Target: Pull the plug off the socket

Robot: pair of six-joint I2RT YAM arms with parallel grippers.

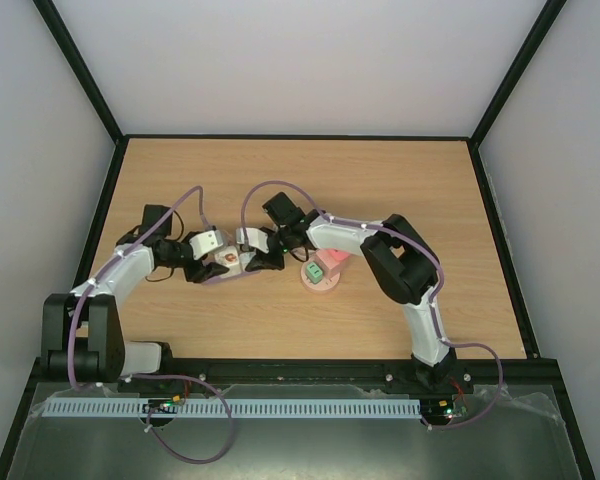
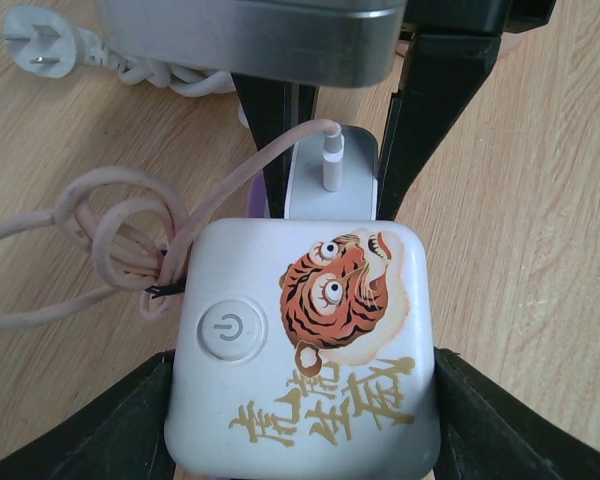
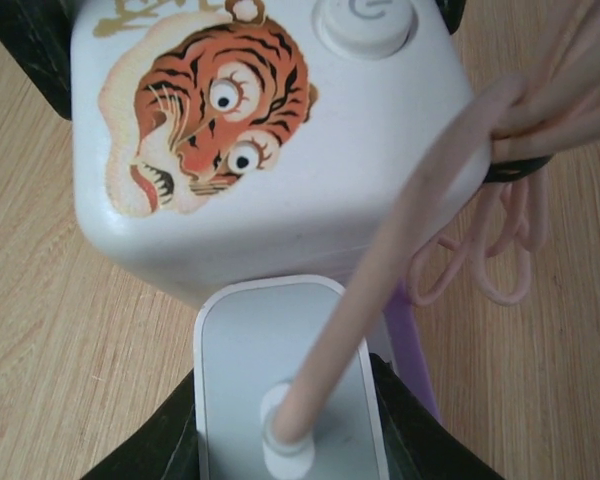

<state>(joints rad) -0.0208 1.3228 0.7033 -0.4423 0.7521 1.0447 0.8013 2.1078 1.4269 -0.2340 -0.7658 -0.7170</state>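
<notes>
The socket is a white cube with an orange tiger picture, gold characters and a round power button. My left gripper is shut on it, one black finger on each side. The plug, a flat white adapter with a pale pink cable, sits against the cube's side. My right gripper is shut on the plug. From above, both grippers meet left of centre, the left gripper on the socket and the right gripper beside it. The plug's prongs are hidden.
The pink cable lies in a tied coil beside the cube. A lilac piece shows under the plug. A white cord with a pronged plug lies behind. A pink round disc with a pink and green block stands just right of the grippers.
</notes>
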